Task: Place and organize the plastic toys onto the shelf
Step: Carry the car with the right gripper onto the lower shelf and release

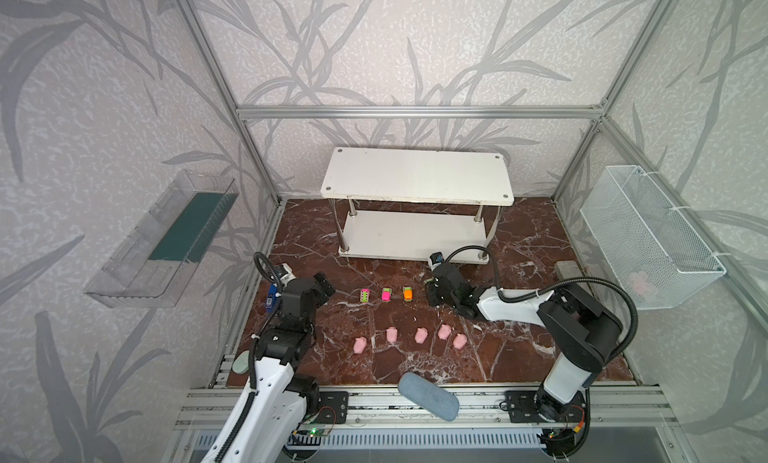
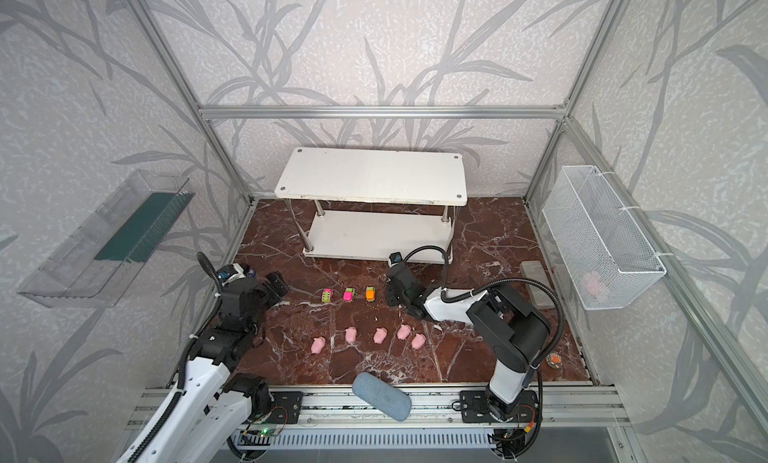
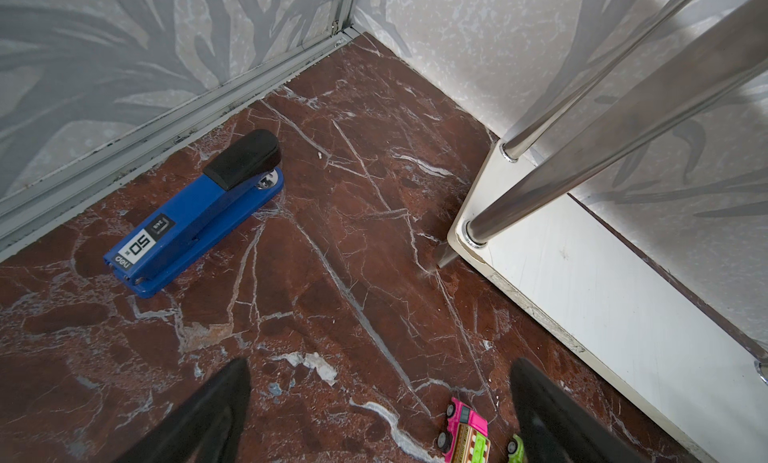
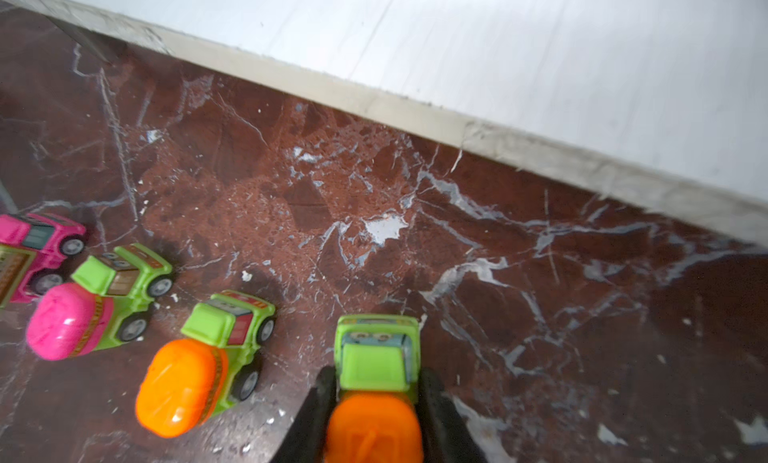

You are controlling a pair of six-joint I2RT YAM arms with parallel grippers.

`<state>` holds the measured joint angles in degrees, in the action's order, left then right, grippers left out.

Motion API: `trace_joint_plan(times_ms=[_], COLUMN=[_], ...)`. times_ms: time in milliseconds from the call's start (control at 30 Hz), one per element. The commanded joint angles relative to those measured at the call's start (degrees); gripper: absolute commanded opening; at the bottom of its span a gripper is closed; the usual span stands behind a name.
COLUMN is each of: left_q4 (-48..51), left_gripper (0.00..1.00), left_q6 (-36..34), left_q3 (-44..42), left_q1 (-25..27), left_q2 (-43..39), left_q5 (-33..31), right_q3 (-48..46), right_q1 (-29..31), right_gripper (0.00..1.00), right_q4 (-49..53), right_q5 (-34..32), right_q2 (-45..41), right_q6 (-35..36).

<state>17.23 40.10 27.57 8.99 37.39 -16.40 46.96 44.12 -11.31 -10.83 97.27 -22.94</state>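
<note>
Three toy cars stand in a row on the marble floor in both top views: two pink-and-green (image 1: 365,295) (image 1: 386,294) and one orange-and-green (image 1: 407,293). Just right of that row my right gripper (image 1: 432,292) is low over the floor. In the right wrist view it (image 4: 378,382) is shut on another orange-and-green car (image 4: 376,357), a finger pressed on each side. Several pink pigs (image 1: 421,335) lie in a row nearer the front. The white shelf (image 1: 415,174) stands at the back, both boards bare. My left gripper (image 3: 380,369) hangs open beside a pink-and-green car (image 3: 465,432).
A blue stapler (image 3: 195,216) lies by the left wall rail. A grey-blue pouch (image 1: 428,396) rests on the front rail. A clear tray (image 1: 162,236) hangs on the left wall, a wire basket (image 1: 648,236) on the right. A grey block (image 1: 567,270) sits at the right edge.
</note>
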Motion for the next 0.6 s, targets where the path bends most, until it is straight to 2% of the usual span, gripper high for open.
trace_joint_plan(times_ms=[0,267,567], left_q4=[-0.6,-1.0,-1.7], left_gripper=[0.95,0.95,0.95], left_q6=[0.7,1.0,1.3], left_q3=[-1.0,-1.1,-1.2], left_q1=[0.2,0.1,0.2], left_q2=[-0.3,-0.1,0.3], left_q5=[-1.0,-0.5,0.7], right_q3=[-0.3,4.6,8.8], right_q1=[-0.3,-1.5,-6.0], right_gripper=[0.26,0.26,0.26], right_q4=[4.3,16.8,16.6], right_q5=[-2.3,-7.9,-11.6], right_q2=[-5.5,-13.9,-11.6], right_q6=[-0.7,-0.4,-0.5])
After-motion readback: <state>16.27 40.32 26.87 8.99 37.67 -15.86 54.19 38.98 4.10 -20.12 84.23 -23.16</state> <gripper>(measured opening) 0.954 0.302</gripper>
